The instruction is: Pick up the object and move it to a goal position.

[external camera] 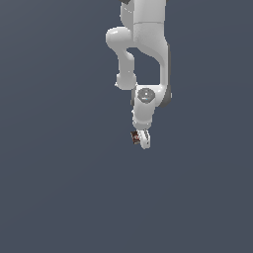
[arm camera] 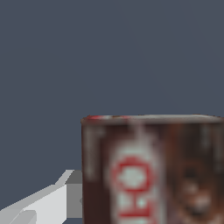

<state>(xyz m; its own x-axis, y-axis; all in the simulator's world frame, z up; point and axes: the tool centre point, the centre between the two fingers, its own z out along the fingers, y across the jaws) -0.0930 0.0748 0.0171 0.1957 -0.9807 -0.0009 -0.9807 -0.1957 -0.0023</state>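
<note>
While the arm (external camera: 143, 44) hung over a plain grey-blue table (external camera: 59, 188) whose edges fell outside both views, the object (external camera: 135, 137), a tiny dark red-brown box with whitish markings, sat right at the fingers (external camera: 140, 138), on their side toward the exterior view's left. Whether it rested on the table or was already lifted clear could not be told, since the flat surface gave no shadow or contact line to judge by. In the wrist view the box (arm camera: 153, 170) filled the near field, its printed face blurred, and one pale finger (arm camera: 39, 205) lay against its side; the opposite finger was out of frame. That closeness suggested the fingers were clamped on the box, though a true two-sided hold could not be confirmed. No goal marker appeared in either view. Judged from this, the step in hand was securing and carrying the box. Doing it well would call for keeping the squeeze steady, lifting straight up before any sideways travel, and moving smoothly so the small box would not twist or slide between the fingers, given how little surface they had to bear on.
</note>
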